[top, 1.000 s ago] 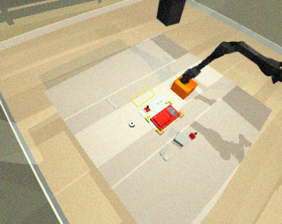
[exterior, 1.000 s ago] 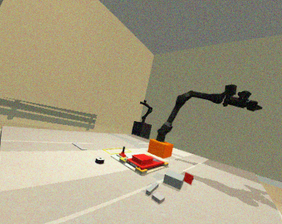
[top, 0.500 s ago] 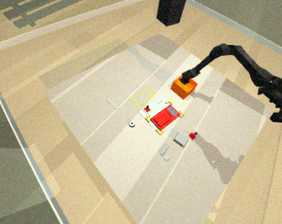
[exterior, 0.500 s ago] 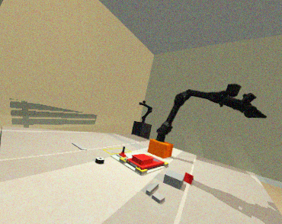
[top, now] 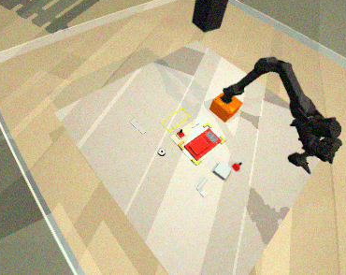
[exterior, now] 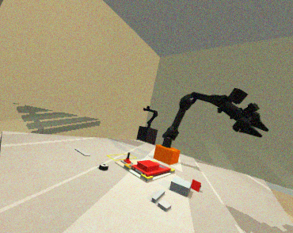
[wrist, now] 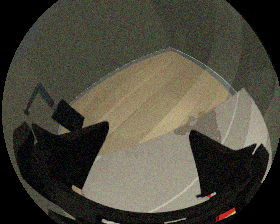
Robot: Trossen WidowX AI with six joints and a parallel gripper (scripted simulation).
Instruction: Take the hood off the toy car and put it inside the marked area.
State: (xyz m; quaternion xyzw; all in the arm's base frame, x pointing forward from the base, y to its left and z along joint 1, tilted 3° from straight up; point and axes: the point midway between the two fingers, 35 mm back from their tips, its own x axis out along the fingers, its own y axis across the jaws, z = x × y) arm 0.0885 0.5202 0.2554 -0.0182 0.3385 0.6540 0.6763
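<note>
The toy car (top: 202,143) (exterior: 150,168) is a flat red body on a pale base with yellow corners, near the middle of the table. Its raised red top panel (top: 198,145) (exterior: 148,165) sits on the body; I cannot tell which part is the hood. The marked area is a yellow outlined rectangle (top: 169,120) (exterior: 115,155) just beyond the car. My gripper (top: 302,161) (exterior: 257,130) (wrist: 150,130) is open and empty, high in the air far to the right of the car, over the table's right edge.
The arm's orange base block (top: 225,107) (exterior: 166,154) stands behind the car. A grey block (top: 222,170) (exterior: 180,186), a small red piece (top: 237,166) (exterior: 195,185), a small wheel (top: 162,150) (exterior: 104,166) and grey strips (top: 137,126) (top: 201,184) lie around it. A dark pillar (top: 212,2) stands at the back.
</note>
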